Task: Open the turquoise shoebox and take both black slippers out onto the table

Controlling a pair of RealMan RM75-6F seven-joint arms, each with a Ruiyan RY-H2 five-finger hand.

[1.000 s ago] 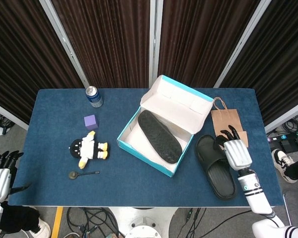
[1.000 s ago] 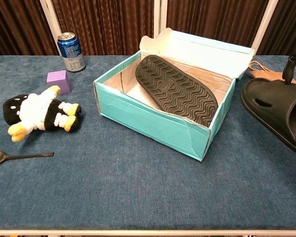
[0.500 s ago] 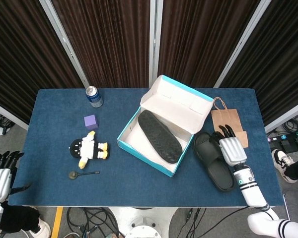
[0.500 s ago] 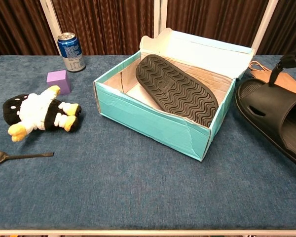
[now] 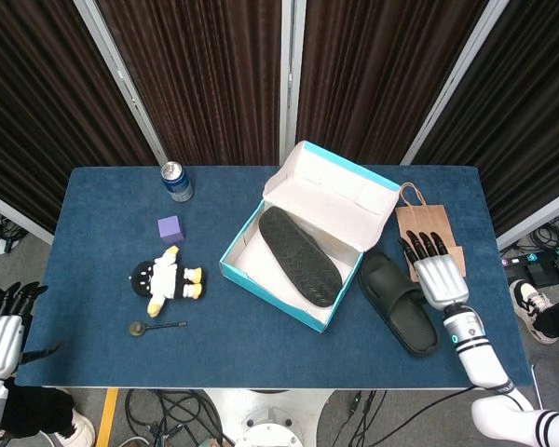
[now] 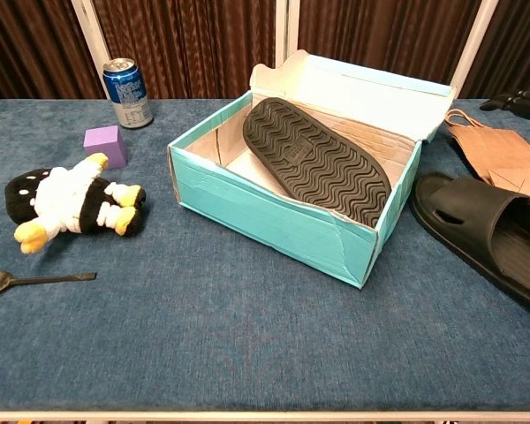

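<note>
The turquoise shoebox (image 5: 261, 291) (image 6: 265, 216) stands open at mid-table, its lid upright at the back. One black slipper (image 5: 300, 256) (image 6: 316, 159) lies sole-up inside it, leaning on the box's right rim. The other black slipper (image 5: 398, 303) (image 6: 486, 231) lies flat on the table just right of the box. My right hand (image 5: 434, 272) (image 6: 521, 100) hovers beside that slipper's right edge with fingers spread and holds nothing. My left hand (image 5: 0, 333) hangs off the table's left edge, fingers apart and empty.
A brown paper bag (image 5: 427, 228) (image 6: 499, 152) lies behind the outer slipper. On the left are a soda can (image 5: 176, 181), a purple cube (image 5: 170, 229), a plush penguin (image 5: 166, 279) and a spoon (image 5: 154, 327).
My right hand brought the slipper down and leftward onto the table beside the box, let it go and drew back to the right. The left hand stayed still.
</note>
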